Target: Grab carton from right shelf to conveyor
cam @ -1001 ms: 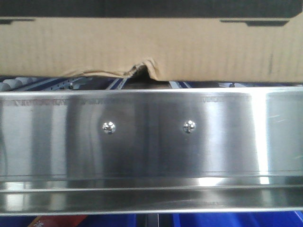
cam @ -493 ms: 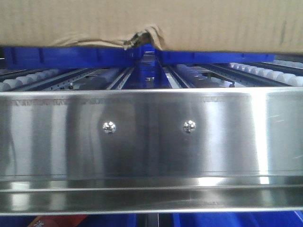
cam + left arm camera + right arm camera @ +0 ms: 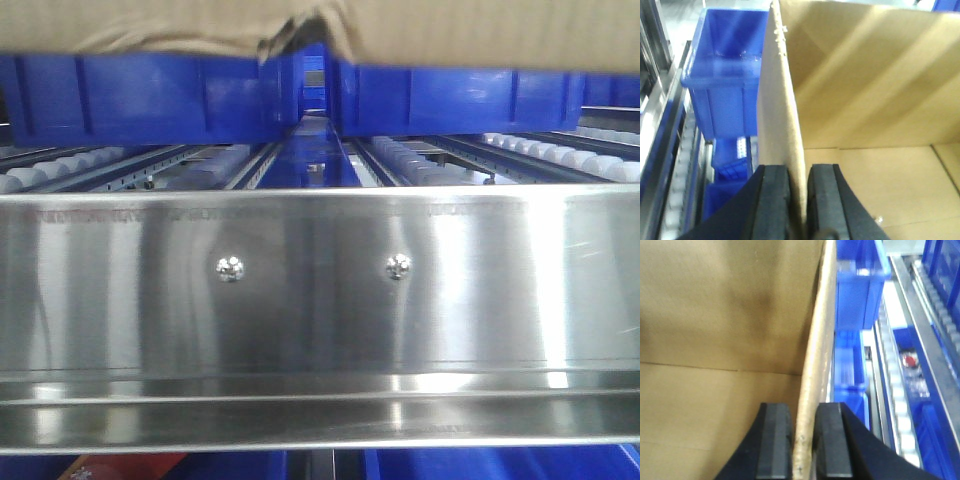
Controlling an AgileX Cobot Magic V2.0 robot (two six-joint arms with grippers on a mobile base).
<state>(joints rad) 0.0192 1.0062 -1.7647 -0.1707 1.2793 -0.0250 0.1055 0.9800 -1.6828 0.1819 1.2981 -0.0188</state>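
1. The carton [image 3: 450, 30] takes only the top strip of the front view, and its ragged tear [image 3: 300, 28] sits at the top centre.
2. Below the carton's bottom edge the blue bins [image 3: 150, 95] show, and lower in the frame are the grey rollers [image 3: 60, 172]. The cardboard edge is apart from these rollers.
3. The front rail [image 3: 320, 300] of the right shelf crosses the whole middle of the frame, with two screw heads [image 3: 230, 267] near its centre.
4. In the left wrist view the left gripper [image 3: 799, 172] is at the bottom centre. Its black jaws pinch the carton's upright side wall, one pad inside the box and one outside.
5. In the right wrist view the right gripper [image 3: 804, 410] is also at the bottom centre. Its jaws pinch the opposite wall in the same way.
6. Both wrist views look into the open carton, where only its bare cardboard floor shows.
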